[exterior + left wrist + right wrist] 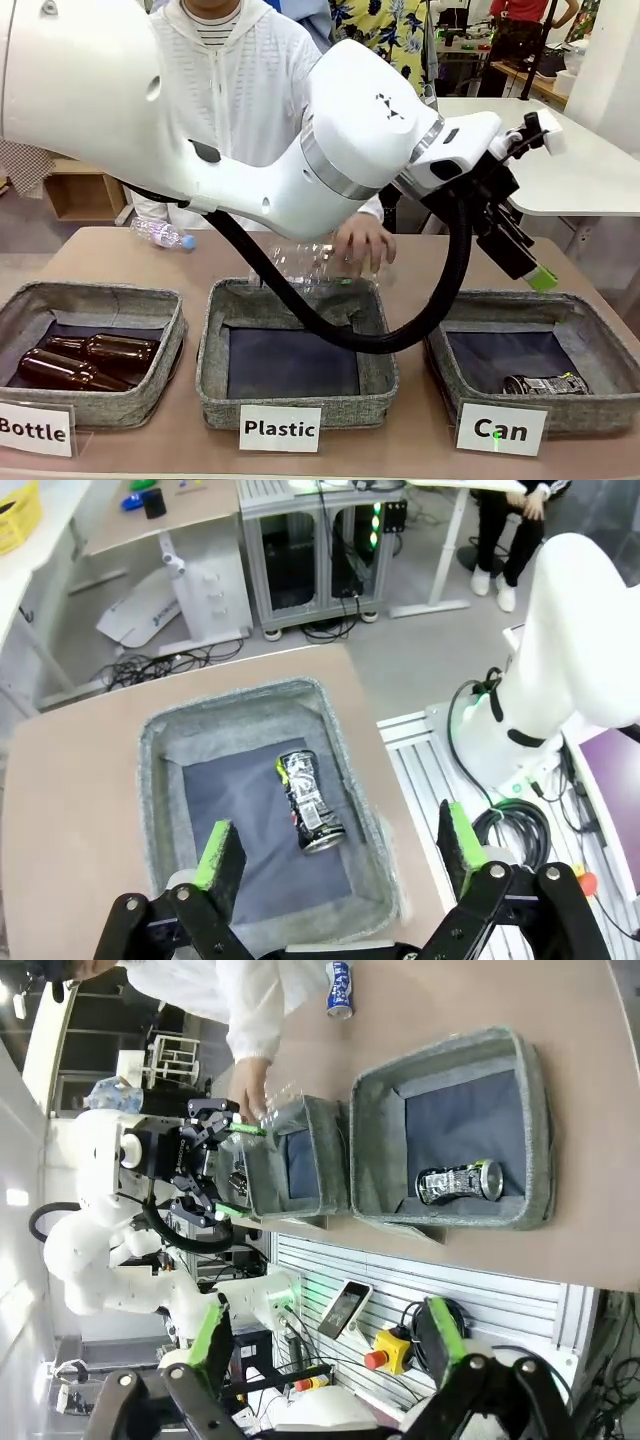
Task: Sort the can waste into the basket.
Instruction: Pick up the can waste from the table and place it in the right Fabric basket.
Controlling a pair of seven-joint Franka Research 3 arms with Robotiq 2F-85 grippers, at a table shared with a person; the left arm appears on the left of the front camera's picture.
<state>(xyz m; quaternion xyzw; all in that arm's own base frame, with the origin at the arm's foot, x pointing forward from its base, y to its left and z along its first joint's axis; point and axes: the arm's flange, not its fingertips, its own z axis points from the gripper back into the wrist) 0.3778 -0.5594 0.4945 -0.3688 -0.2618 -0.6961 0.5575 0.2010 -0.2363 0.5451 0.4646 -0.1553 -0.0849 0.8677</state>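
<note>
One blue can [340, 988] lying past basket [440, 1046], axis pointing toward person [232, 92]; left gripper [338, 836] hovering nearer than right gripper [325, 1322], both gaping wide.

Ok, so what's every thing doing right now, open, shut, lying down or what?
Left claw: open, over the Can basket.
Right claw: open, holding nothing.
Dark can: dented, lying in that basket.
Blue can: on the table, not in a basket.
Brown bottles: lying in the Bottle basket.
</note>
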